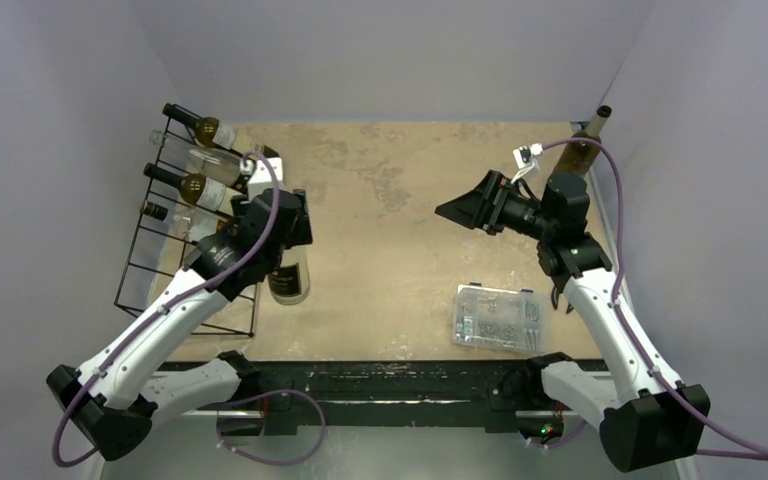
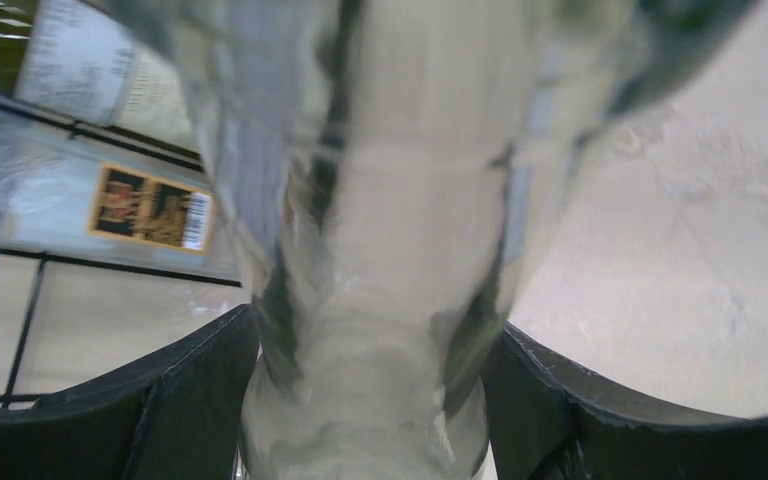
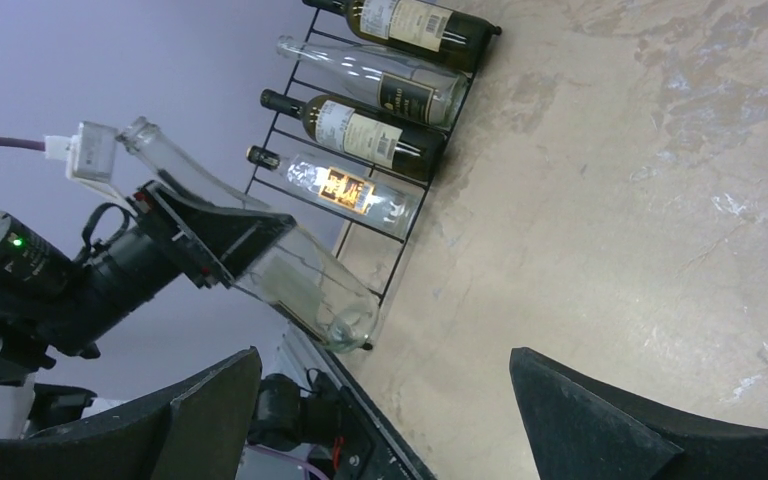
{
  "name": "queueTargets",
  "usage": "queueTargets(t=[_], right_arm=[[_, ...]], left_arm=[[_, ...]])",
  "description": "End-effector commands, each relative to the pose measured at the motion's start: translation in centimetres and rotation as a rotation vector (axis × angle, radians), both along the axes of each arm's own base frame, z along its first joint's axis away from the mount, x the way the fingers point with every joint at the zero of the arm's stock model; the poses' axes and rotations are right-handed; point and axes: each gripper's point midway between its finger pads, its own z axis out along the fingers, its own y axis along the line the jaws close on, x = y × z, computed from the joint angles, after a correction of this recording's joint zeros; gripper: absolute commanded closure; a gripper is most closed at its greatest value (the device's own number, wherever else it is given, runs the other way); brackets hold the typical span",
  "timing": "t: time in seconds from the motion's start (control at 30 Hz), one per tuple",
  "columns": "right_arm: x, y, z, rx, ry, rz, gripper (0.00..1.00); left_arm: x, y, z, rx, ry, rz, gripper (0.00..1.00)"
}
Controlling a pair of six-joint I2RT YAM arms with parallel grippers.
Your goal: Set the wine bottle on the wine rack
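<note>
1. My left end effector [image 3: 215,235] is clamped around the clear bottle [image 3: 290,275], gripping its body. The left wrist view shows glass filling the gap between both fingers.
2. The bottle is tilted, neck up and toward the back, base low and just beside the rack's near right corner. I cannot tell whether the base touches the table [image 1: 400,180].
3. It is in no cell yet, so I judge the pickup done and the placement not.
4. Four racked bottles [image 3: 360,130] fill the far rows, lying slanted with their necks toward the wall. The near rows carry nothing, so that is where I would aim.
5. What is left, as I read it:
   - swing the bottle to match that slant;
   - feed it into a free near cell;
   - let go and back out without snagging a wire.
6. My right end effector [image 1: 470,212] hangs wide open and holds nothing. It is above the table and well apart from the rack, and it faces the left arm.
7. A clear box [image 1: 498,318] lies near the right arm, and a spare bottle [image 1: 588,140] stands in the far right corner. Neither is in the way.
</note>
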Motion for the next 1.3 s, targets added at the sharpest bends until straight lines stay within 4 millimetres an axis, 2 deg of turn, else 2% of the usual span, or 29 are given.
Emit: queueTargets(t=[0.0,0.23,0.5,0.67,0.83,1.07,1.27], right_arm=[[0.1,0.1,-0.1,-0.012,-0.033,0.012,0.01],[0.0,0.0,-0.3,-0.021,-0.028,0.011,0.01],[0.0,-0.1,-0.2,-0.022,-0.026,0.003,0.01],[0.1,-0.2,-0.6,-0.030,-0.015,-0.004,0.01],[0.3,-0.2,-0.9,-0.034,-0.008,-0.009,0.01],[0.4,-0.2,-1.5,-0.041,0.004,-0.012,0.01],[0.7,-0.1,-2.1,-0.042,0.019,-0.004,0.01]], left_arm=[[0.3,6.7,5.7,-0.092,-0.250,0.339,1.00],[-0.3,12.9,5.6,-0.124,-0.257,0.607,1.00],[0.2,17.3,3.4,-0.223,-0.240,0.817,1.00],[1.4,18.5,1.4,-0.265,-0.203,0.889,1.00],[1.8,19.0,-1.0,-0.338,-0.152,0.966,1.00],[0.8,21.1,-2.2,-0.321,-0.161,1.057,1.00],[0.1,22.0,-3.2,-0.319,-0.177,1.113,1.00]])
